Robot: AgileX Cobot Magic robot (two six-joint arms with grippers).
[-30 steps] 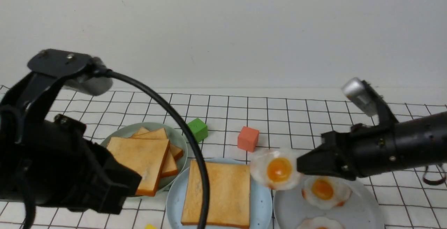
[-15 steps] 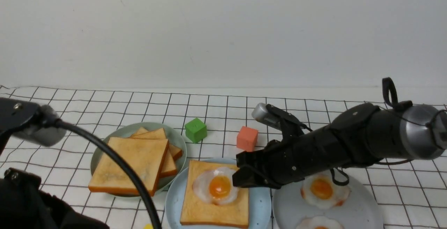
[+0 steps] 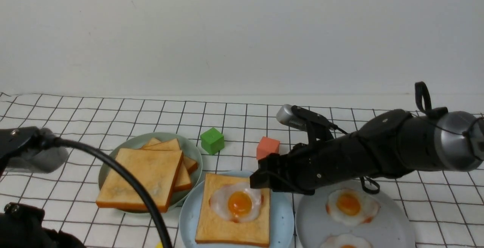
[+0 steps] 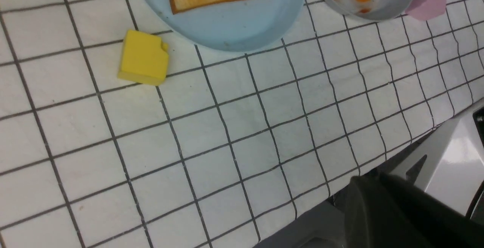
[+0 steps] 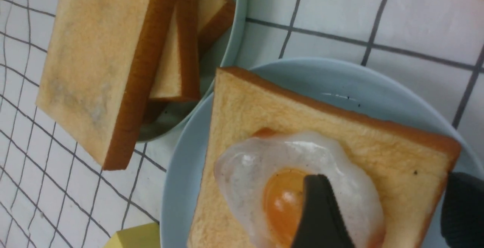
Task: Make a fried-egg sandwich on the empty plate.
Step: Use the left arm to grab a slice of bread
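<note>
Fried-egg sandwich half built, at the lower centre of the front view: one toast slice is laid flat on the light-blue plate, and a fried egg is set on it, yolk up, toward the slice's upper half. The top slice is not yet placed; that is judged to be the one step left. The right gripper is seen just right of the egg, jaws spread wide with nothing between them; in the right wrist view one finger hangs over the yolk. The left gripper is shown only as a dark part at the lower right of the left wrist view; it is taken as closed, with nothing seen in it. Spare toast is stacked on the pale green plate at left, the uppermost slice overhanging the rim. Two more eggs are left on the grey plate at lower right. A green cube, an orange cube and a yellow block are noted nearby, none on the plates. The right arm is judged to lie in the way until it is cleared.
</note>
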